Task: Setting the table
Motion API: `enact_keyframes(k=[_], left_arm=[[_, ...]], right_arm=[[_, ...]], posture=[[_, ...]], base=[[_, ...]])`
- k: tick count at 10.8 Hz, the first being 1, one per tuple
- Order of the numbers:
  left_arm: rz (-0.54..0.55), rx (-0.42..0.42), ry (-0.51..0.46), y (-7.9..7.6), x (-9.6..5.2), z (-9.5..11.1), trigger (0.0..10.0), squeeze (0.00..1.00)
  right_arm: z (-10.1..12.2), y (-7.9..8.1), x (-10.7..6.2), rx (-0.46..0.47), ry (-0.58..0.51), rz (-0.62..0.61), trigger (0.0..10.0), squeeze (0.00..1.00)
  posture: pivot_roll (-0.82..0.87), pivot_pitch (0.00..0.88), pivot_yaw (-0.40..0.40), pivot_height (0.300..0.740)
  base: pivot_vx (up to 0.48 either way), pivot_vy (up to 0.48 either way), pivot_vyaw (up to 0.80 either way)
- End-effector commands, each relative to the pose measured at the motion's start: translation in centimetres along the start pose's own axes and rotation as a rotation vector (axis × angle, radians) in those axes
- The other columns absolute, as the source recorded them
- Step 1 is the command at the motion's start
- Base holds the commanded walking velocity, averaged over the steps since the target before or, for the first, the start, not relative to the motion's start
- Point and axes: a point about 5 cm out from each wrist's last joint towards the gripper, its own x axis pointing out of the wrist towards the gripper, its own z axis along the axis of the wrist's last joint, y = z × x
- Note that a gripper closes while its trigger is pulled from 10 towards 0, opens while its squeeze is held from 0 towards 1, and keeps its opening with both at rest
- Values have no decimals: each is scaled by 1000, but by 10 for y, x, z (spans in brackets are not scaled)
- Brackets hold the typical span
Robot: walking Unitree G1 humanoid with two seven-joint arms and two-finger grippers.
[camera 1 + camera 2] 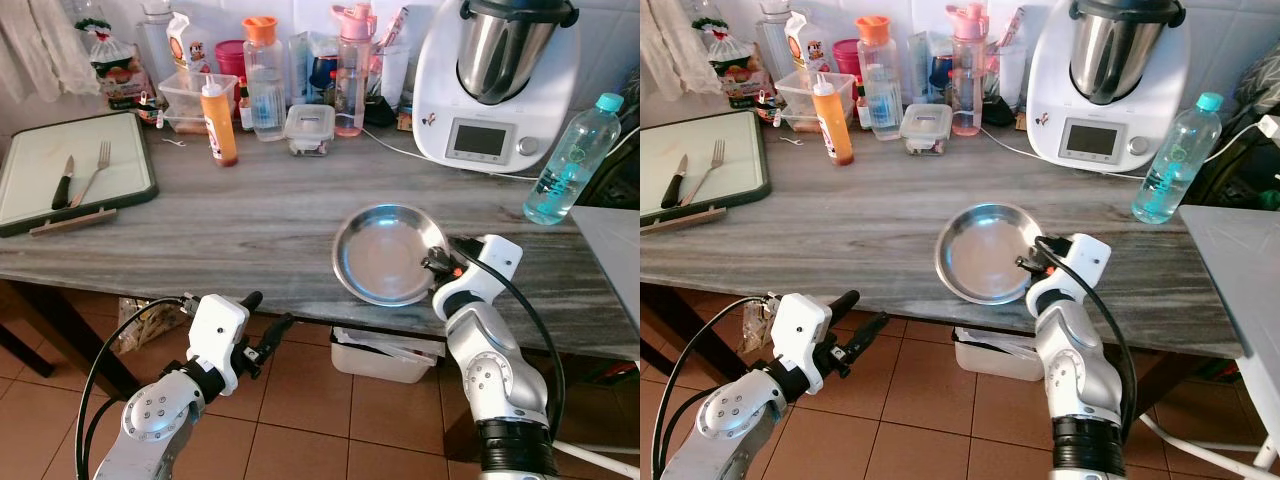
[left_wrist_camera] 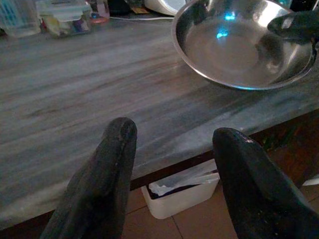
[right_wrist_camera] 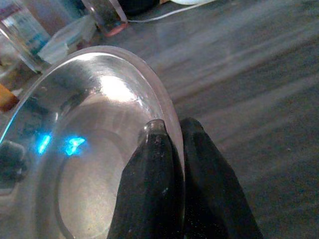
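Steel plate [image 1: 385, 252]: shallow and round, shiny, held just above the worktop near its front edge, right of the middle; its front rim reaches almost to the edge.
Right gripper [image 1: 440, 263]: at the plate's right rim, its two black fingers [image 3: 152, 169] pinched together over the rim, one inside the dish and one outside, as the right wrist view shows.
Left gripper [image 1: 268, 325]: above the worktop's height and in front of its front edge, left of the plate, fingers spread apart with nothing between them, pointing toward the table.
Worktop [image 1: 230, 215]: grey wood-grain surface, bare in the middle stretch between plate and back row.
White bin [image 1: 385, 355]: on the tiled floor under the worktop, just below the plate.
Water bottle [image 1: 572, 160]: clear blue, turquoise cap, upright near the right edge, behind the plate.
Kitchen machine [image 1: 495, 80]: white with a steel bowl, at the back right.
Sauce bottle [image 1: 219, 122]: orange, upright, left of the middle, toward the back.
Back row: bottles, jars and plastic boxes against the wall; their contents are too small to tell.
Tray [image 1: 20, 200]: dark-rimmed, at the left end.
Knife [image 1: 62, 183]: black-handled, on the tray.
Fork [image 1: 94, 170]: on the tray, just beside the knife.
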Motion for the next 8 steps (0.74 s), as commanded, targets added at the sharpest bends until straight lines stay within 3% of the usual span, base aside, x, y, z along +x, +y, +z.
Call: enact_keyframes(k=[1, 8], left_arm=[[-2, 16, 2, 0, -1, 2, 10000, 0], [-2, 7, 11, -4, 1, 1, 10000, 0]], right_arm=[[3, 2, 2, -2, -12, 1, 10000, 0], [-9, 4, 4, -16, 14, -6, 10000, 0]], posture=[[71, 35, 11, 740], [73, 34, 16, 740]], base=[[0, 0, 0], [0, 0, 0]])
